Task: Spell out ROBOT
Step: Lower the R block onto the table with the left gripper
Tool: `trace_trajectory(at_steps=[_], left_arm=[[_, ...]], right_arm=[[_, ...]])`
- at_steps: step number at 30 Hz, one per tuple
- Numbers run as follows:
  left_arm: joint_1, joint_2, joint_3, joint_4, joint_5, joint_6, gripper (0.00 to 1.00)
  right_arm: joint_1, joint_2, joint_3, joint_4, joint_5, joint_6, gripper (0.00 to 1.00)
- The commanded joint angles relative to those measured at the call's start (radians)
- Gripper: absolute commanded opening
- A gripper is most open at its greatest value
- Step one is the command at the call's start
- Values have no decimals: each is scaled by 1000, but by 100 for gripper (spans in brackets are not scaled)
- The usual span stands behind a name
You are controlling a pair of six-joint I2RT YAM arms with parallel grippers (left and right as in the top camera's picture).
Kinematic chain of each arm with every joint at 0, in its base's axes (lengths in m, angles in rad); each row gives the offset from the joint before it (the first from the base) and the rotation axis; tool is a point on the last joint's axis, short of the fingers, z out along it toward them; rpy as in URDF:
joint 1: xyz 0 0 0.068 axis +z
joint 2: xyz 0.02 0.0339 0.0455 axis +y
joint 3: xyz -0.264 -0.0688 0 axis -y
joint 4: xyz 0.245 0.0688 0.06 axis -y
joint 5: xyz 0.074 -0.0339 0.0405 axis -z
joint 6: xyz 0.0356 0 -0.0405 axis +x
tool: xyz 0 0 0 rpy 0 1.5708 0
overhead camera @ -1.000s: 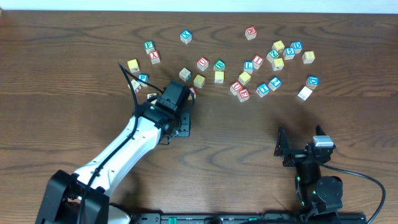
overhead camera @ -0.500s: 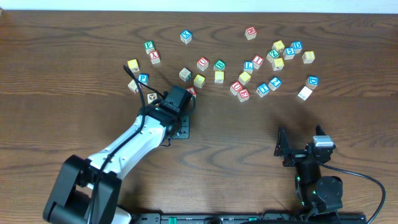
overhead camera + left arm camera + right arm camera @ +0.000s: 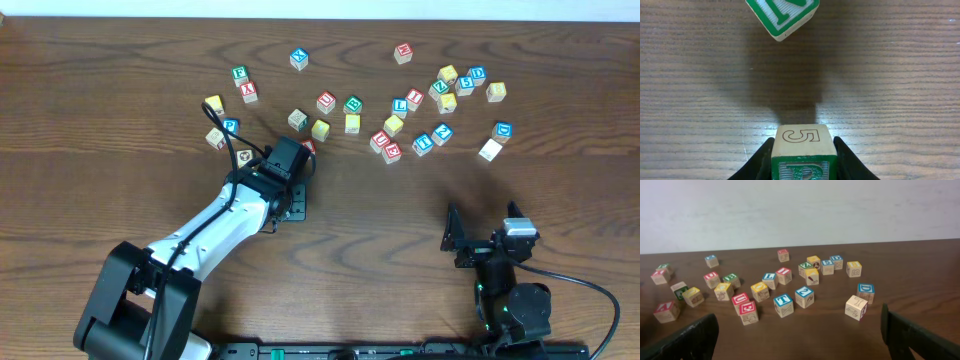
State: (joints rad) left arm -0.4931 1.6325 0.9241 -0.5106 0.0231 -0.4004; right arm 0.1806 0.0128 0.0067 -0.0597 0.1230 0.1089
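Clutching green-lettered cube (image 3: 802, 147); seemingly unmoved

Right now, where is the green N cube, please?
Left wrist view: the green N cube sits top centre, beyond the 5-topped cube in the left end effector.

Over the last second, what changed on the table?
The left arm swung slightly right, mostly its lower links. The left fingers keep the green-lettered cube clamped; nothing newly gripped or released. Loose cubes and the open right fingers stayed put.
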Motion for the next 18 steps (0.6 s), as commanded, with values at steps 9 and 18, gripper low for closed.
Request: trace_trajectory(at_steps=[9,18], left_arm=[[-2,12,-37,19,-14,-1,8],[-2,12,-37,27,-13,3,8]], right_arm=[[-5,0,-2,-4,-2,-13,99],[-5,0,-2,-4,-2,-13,99]])
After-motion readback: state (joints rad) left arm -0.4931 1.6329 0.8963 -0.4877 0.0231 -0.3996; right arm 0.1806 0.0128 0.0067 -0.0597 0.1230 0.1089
